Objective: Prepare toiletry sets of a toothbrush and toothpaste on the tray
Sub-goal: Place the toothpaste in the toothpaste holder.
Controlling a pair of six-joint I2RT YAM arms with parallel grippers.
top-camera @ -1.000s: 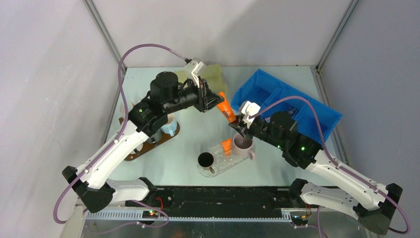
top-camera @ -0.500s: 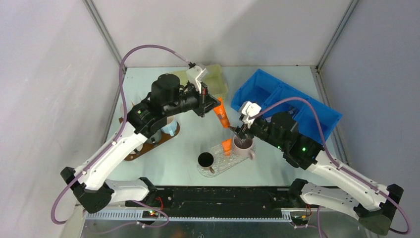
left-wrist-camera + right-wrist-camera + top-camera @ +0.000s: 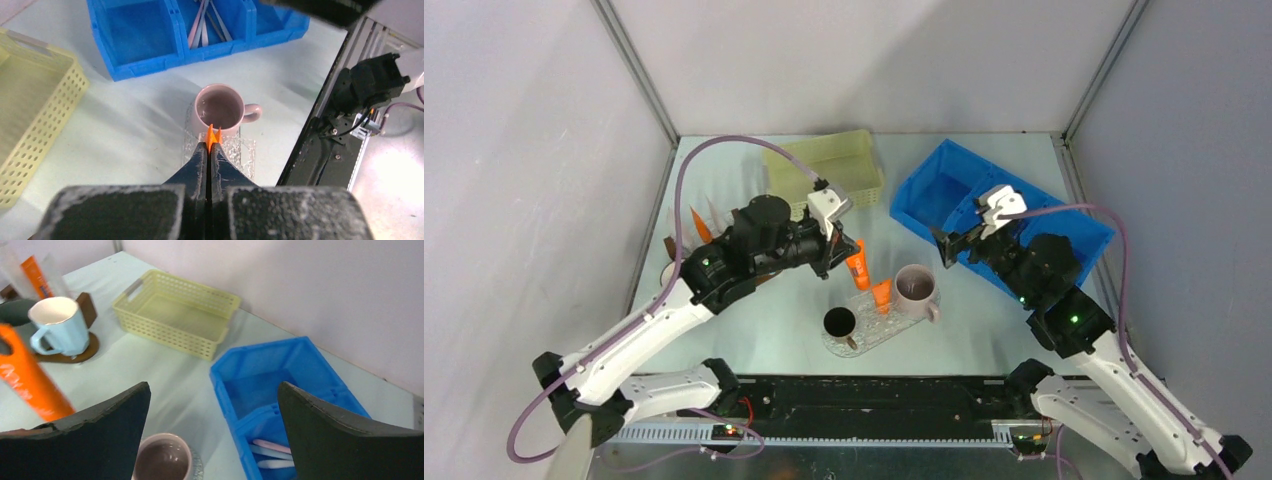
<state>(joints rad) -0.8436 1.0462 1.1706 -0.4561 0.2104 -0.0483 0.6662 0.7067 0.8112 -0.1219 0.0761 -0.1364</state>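
Overhead: left gripper [image 3: 842, 247] pinches a flat orange toothpaste tube [image 3: 857, 264], hanging steeply just left of the pale pink ceramic mug [image 3: 915, 287] on the clear plastic tray [image 3: 879, 326].

Left wrist: jaws pressed on the tube's end; the mug's mouth lies straight ahead.

Right wrist: right gripper [image 3: 212, 390] is spread wide and empty. Slim pink toothbrushes [image 3: 270, 445] lie in the blue plastic bin [image 3: 300, 355] below, nearer this arm.

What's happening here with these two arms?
The left arm pinches an orange tube in its shut jaws, high above the table, near a pink mug. The right arm hovers with open jaws by the blue bin holding toothbrushes. Another orange tube is already on the tray.
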